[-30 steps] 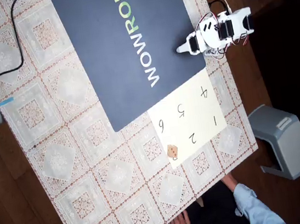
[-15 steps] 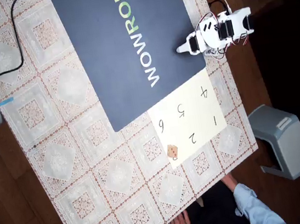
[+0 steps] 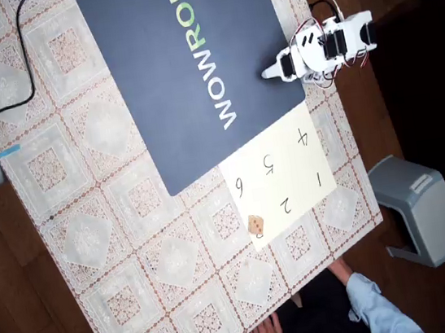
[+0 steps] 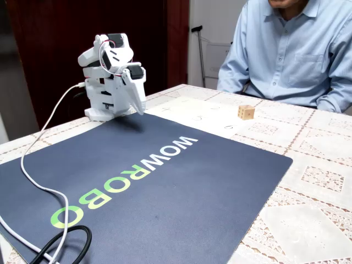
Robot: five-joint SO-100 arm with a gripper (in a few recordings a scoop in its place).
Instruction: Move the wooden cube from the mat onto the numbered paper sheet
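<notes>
We are sitting folded over our base, the arm [image 4: 110,71] tucked in, the gripper [image 4: 138,107] pointing down with its jaws looking closed, gripping nothing.

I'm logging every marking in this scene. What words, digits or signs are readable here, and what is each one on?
"WOWROBO": on the mat, white and green; the overhead view cuts it off after the B.
"4", "5", "6", "1", "2": handwritten on the numbered paper sheet.
One more digit by the wooden cube sits partly hidden by it: not readable.
Dark marks on the cube's faces: too small to read.
</notes>
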